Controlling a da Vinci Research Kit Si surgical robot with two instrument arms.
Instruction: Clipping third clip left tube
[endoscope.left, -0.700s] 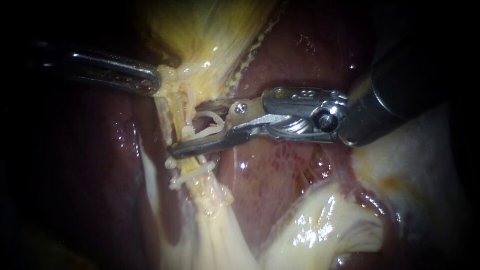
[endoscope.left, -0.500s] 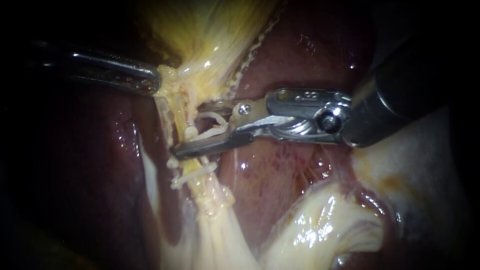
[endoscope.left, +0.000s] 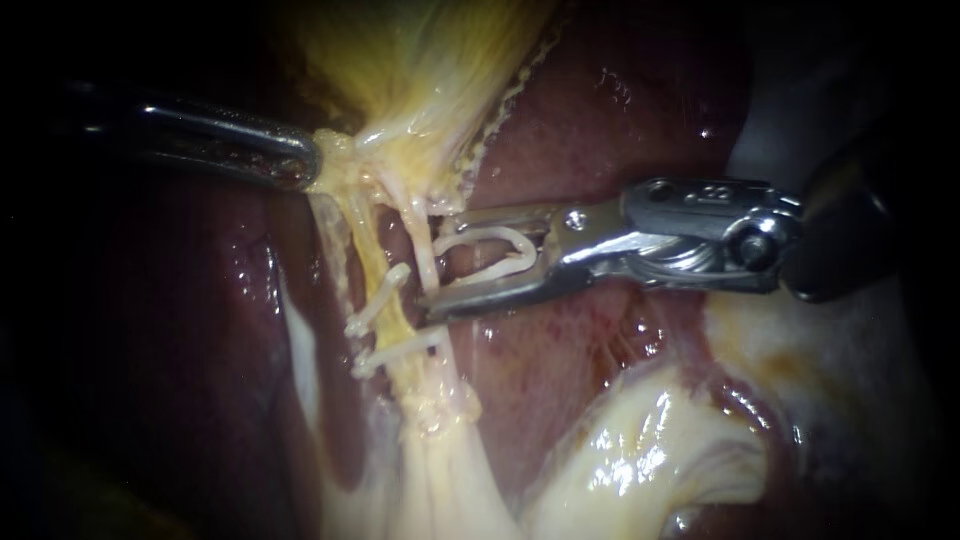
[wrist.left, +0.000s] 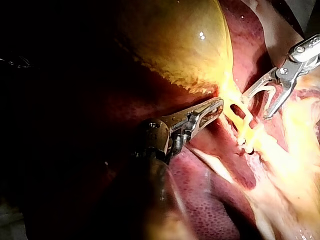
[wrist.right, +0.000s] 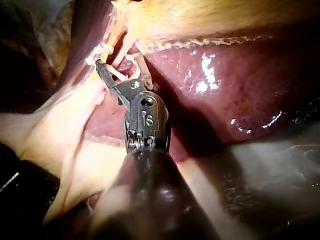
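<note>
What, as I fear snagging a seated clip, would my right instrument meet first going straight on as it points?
Probably the thin pale strand ahead of the right instrument, whose jaws hold a loaded clip. The seated clips lie beyond it on the yellow tube, though depth is unclear.

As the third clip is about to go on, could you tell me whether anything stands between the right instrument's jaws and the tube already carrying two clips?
Yes. A thin pale strand runs across the mouth of the right instrument, between the clip held in its jaws and the tube. Nothing else visible lies in that gap.
</note>
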